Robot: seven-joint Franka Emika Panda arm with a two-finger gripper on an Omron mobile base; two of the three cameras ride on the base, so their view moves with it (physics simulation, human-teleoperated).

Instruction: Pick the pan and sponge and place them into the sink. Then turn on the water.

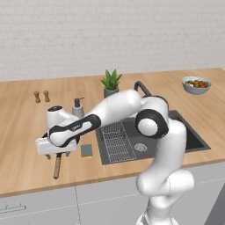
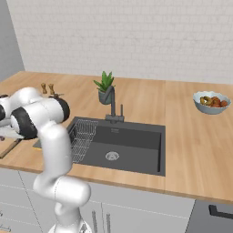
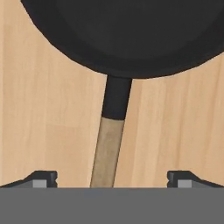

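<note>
Hand view: the pan (image 3: 127,35) is seen lying on the wooden counter (image 3: 43,109), and its slim handle (image 3: 107,151) runs down between the two fingertips (image 3: 41,178), which are spread fully apart with nothing held. In the left base view the gripper (image 1: 58,154) is seen poised over the handle, left of the sink (image 1: 193,138), and the sponge (image 1: 86,150) lies just beside it, between the pan and the basin.

The handle is not quite centred between the fingers and stands slightly tilted. If the jaws are closed so, it may be pushed sideways and the pan turned. A grip far from the bowl may also let the heavy pan tip down when lifted. The sponge could be knocked on the way.
</note>
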